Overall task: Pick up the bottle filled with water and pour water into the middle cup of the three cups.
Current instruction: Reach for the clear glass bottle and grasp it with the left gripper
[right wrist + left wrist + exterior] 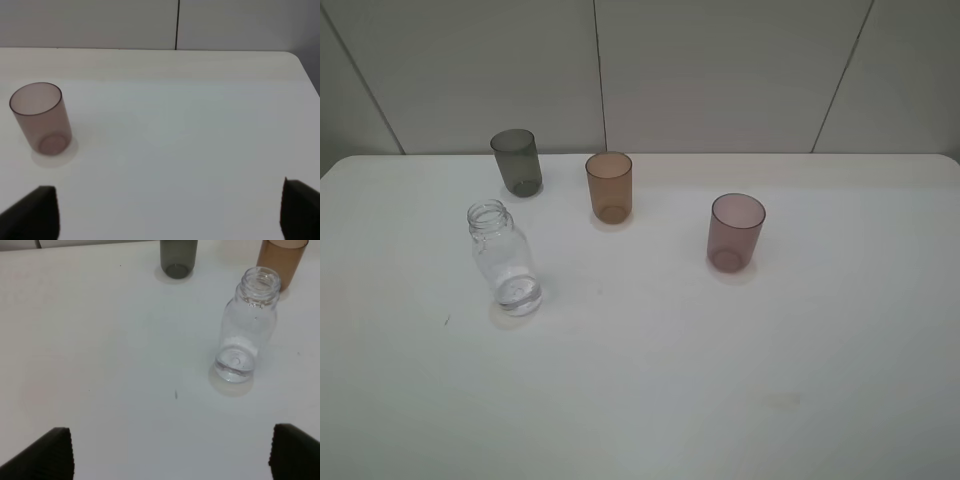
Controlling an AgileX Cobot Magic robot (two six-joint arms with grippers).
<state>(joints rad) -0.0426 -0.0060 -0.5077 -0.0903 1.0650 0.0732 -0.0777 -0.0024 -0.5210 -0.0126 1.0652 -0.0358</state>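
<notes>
The clear uncapped bottle [505,260] stands upright on the white table, left of centre, with a little water [518,291] low inside it. Behind it the three cups form a slanting row: smoky grey cup [517,162], amber middle cup [609,186], mauve cup [736,232]. Neither arm shows in the exterior view. In the left wrist view my left gripper [172,456] is open and empty, well short of the bottle [247,335], with the grey cup [178,257] and middle cup [281,260] beyond. My right gripper [167,212] is open, apart from the mauve cup [41,117].
The white table [740,380] has rounded back corners and meets a pale panelled wall [720,70] behind the cups. A small dark speck [176,394] lies on the tabletop between my left gripper and the bottle.
</notes>
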